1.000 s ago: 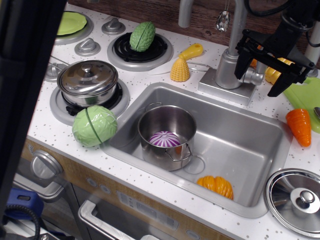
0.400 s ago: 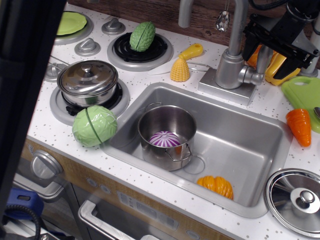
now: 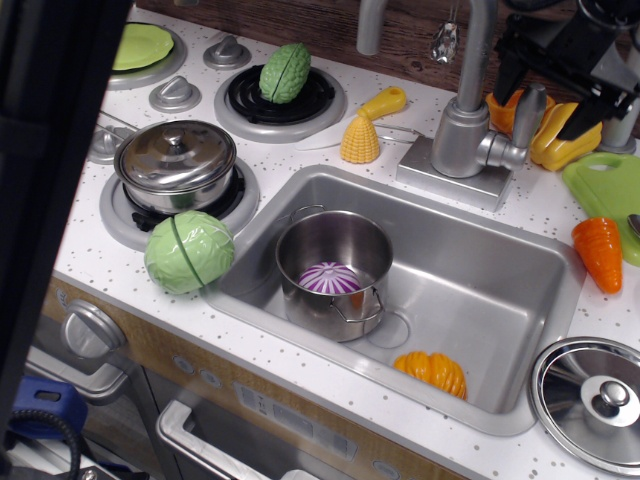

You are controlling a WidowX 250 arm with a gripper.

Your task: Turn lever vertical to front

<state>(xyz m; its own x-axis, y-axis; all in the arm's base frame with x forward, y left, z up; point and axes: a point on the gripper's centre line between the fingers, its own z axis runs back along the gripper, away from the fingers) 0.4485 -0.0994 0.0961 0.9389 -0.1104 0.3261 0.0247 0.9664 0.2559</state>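
Note:
The lever (image 3: 527, 117) is a short silver-grey rod that stands upright on a stub (image 3: 503, 151) on the right side of the tap's body (image 3: 461, 132). My black gripper (image 3: 546, 98) hangs at the top right, just above and behind the lever. Its fingers (image 3: 507, 78) are spread apart, one on each side of the lever's top, and do not press on it. The gripper holds nothing. The tall spout (image 3: 479, 40) rises to the left of it.
The sink (image 3: 500, 290) holds a steel pot (image 3: 334, 268) with a purple vegetable and an orange pumpkin (image 3: 432, 371). Yellow and orange toys (image 3: 556, 146) sit behind the lever. A carrot (image 3: 600, 252), green board (image 3: 608, 188) and a lid (image 3: 595, 400) are at right. Corn (image 3: 360, 139) lies left of the tap.
The gripper has risen up and back from around the lever's stub. The lever, hidden by the gripper at first, now shows standing upright and free.

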